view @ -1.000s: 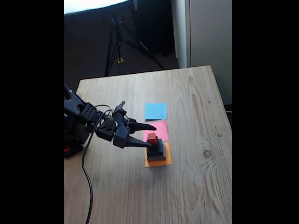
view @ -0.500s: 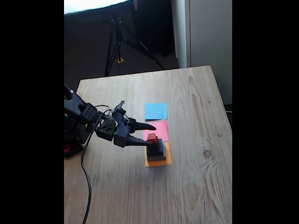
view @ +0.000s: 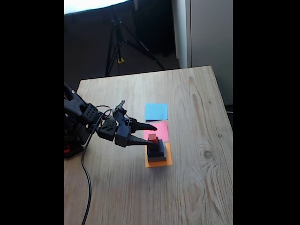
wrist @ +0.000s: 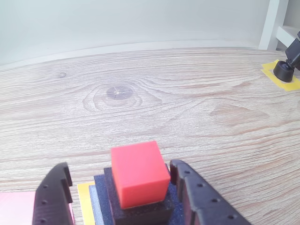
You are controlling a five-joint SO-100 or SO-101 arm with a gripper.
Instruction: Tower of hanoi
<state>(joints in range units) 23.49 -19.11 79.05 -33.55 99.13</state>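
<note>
We see the black two-finger gripper (wrist: 123,187) spread, its fingers flanking the tiny red cube (wrist: 139,173) atop the stepped black-and-grey block tower (view: 156,152), which stands on the orange paper square (view: 159,162) mid-bench (view: 197,187).

Wood-grain table (view: 197,93), dark floor w/ tripod (view: 117,42) behind, bright light top-left.

The tower of hanoi (view: 156,151) stands stacked upright on the wooden tabletop (view: 197,187). A tiny red cube (wrist: 139,173) tops a small black cube (wrist: 140,212), over a black slab (wrist: 100,183) and a grey slab (wrist: 94,202).
</note>
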